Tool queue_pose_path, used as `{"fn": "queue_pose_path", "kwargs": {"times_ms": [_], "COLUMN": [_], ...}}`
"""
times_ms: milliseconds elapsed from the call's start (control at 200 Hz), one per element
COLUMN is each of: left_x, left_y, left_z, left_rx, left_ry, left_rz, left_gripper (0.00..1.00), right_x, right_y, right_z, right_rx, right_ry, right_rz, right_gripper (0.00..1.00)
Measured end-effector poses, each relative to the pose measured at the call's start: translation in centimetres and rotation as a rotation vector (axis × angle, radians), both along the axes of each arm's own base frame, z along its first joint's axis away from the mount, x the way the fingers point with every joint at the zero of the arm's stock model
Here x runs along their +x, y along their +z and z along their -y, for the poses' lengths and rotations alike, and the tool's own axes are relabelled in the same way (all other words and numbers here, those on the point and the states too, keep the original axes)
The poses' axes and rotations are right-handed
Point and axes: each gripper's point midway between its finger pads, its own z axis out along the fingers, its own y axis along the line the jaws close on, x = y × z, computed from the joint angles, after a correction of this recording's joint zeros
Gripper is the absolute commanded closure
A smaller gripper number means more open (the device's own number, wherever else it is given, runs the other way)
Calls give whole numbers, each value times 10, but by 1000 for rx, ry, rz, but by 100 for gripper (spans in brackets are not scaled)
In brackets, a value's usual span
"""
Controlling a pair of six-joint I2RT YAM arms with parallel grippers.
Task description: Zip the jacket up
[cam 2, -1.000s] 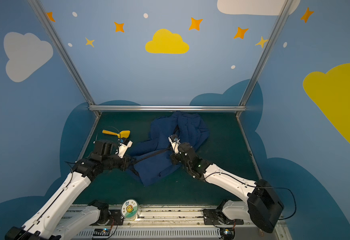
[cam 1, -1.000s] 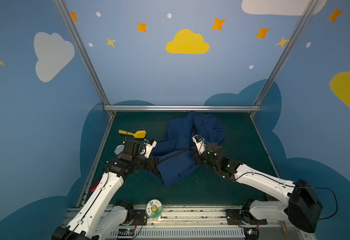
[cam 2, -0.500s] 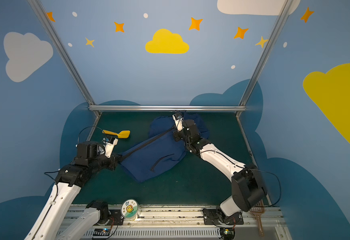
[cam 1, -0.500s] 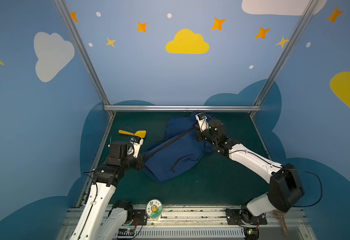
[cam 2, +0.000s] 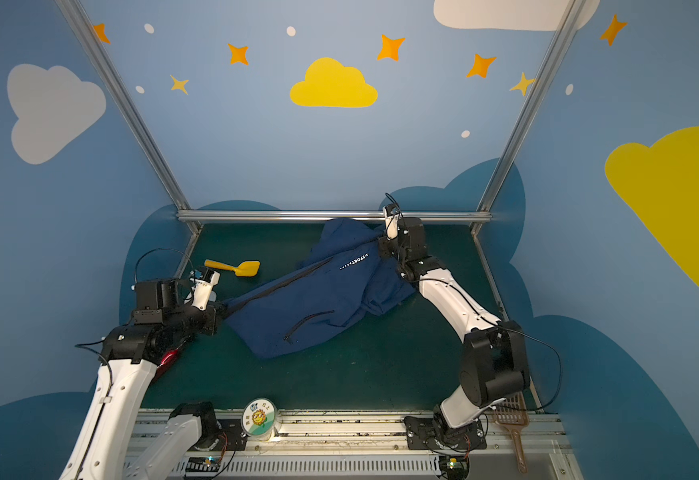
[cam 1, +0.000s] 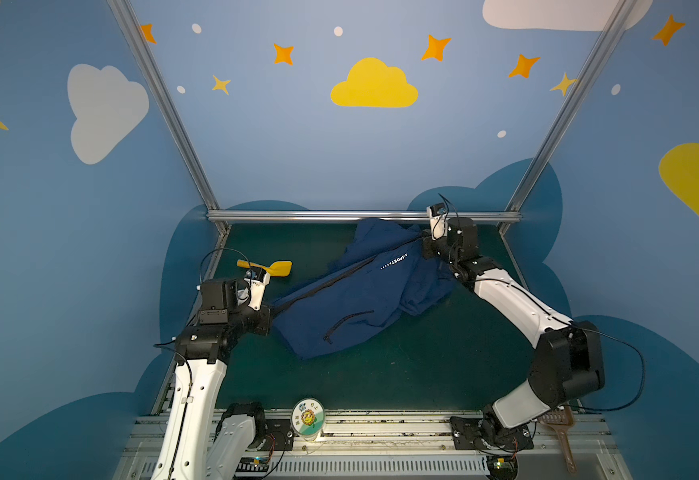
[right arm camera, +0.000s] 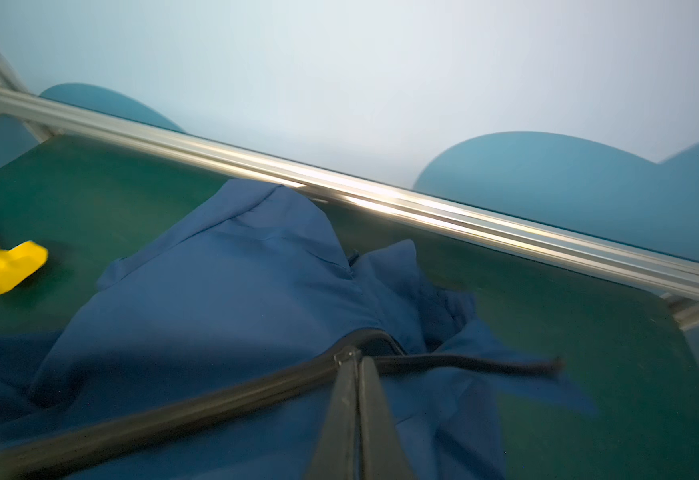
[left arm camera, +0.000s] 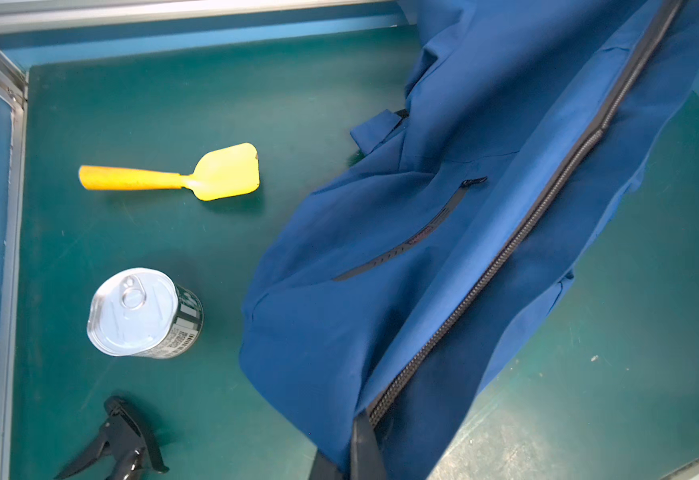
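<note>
Between the left gripper (cam 1: 272, 312) and the right gripper (cam 1: 421, 238): one large navy-blue fabric jacket (cam 1: 356, 307), drawn out in a slanting line, front side up, its lower folds resting on the dark green table mat (cam 1: 381, 374).

Left gripper: jaws closed on the jacket's bottom hem, at the foot of the dark front zipper (left arm camera: 505, 249).

Right gripper: jaws pressed together on the small grey zipper slider (right arm camera: 345, 356), near the collar end.

Front zipper: teeth joined along the whole run from the left gripper up to the slider. Past the right gripper's tips the two black tapes part over a short stretch.

White chest lettering (cam 1: 393, 262): on the panel just beside the right gripper.

Dark pocket zipper (cam 1: 345, 324): on the front panel, nearer the left gripper.

Aluminium frame rail (cam 1: 318, 215): close behind the right gripper; the jacket's collar end reaches it.

Yellow plastic spatula (cam 1: 275, 268): flat on the mat near the left gripper, apart from the jacket.

Silver-lidded tin can (left arm camera: 144, 311): standing on the mat beside the left gripper, apart from the jacket.

Black spray-bottle trigger (left arm camera: 123, 440): near the can, only partly in the left wrist view.
</note>
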Motion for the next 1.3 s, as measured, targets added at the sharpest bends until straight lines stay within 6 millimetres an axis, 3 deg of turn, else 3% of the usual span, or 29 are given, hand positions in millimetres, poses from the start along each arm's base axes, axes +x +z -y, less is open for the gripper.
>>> {"fn": "queue_pose_path", "kwargs": {"times_ms": [205,531,681,1026,1297], "left_x": [-3,-11,-12,-25,-41], "left_y": [-11,-29,-38,-52,-66], "left_z": [4,4,4,18,33], "left_rx": [49,129,148,194,281], "left_ry": [-78,-138,-153,-297,-470], "left_rz": [48,153,162,209,295], "left_gripper": [97,97,97,97,97], "right_x": [-39,-111,-139,-174,-196], "right_y": [-25,-92,-111,-133,-139], "right_z": [61,128,153,186,204], "right_rx": [70,180,235,312,360], "right_ry": [-135,-376,-486,-659,-799], "right_rz": [-49,-138,-152,-183,-208], "right_gripper": [100,100,100,100,100]}}
